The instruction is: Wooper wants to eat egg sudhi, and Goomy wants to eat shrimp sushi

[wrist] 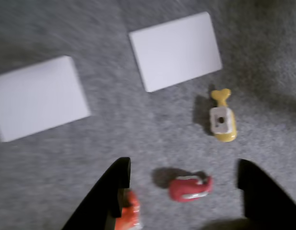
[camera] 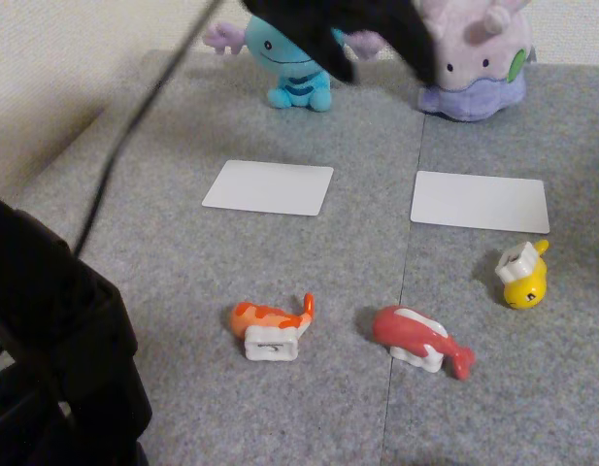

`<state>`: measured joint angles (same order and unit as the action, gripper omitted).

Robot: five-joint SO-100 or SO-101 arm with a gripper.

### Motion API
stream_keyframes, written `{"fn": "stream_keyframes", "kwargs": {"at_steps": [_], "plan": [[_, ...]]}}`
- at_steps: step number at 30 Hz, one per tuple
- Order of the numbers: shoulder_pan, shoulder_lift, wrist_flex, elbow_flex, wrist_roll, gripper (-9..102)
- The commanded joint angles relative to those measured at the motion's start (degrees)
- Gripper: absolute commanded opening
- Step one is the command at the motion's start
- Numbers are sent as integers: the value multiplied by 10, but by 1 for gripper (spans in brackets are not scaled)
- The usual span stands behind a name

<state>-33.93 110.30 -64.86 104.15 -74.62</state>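
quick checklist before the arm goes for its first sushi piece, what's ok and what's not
1. Gripper open and holding nothing: ok, fingers spread wide in the wrist view.
2. Small yellow egg sushi toy free to grasp: ok, but it lies tipped over, rice block up.
3. Orange white-striped shrimp sushi toy free to grasp: ok, also on its side; one finger partly hides it in the wrist view.
4. White card before the light blue Wooper plush bare: ok.
5. White card before the pale lilac Goomy plush bare: ok.
6. Gripper lined up over a target: not ok, it is still high up, away from the sushi toys.
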Motion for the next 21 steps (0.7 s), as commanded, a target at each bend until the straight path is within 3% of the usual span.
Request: {"fn": "stream_keyframes", "kwargs": {"at_steps": [1, 12, 21], "plan": [[-42, -54, 8, -54, 38, 31], [-70, -240, 2, -113, 120, 41], [-109, -306, 56, -115, 138, 35]]}}
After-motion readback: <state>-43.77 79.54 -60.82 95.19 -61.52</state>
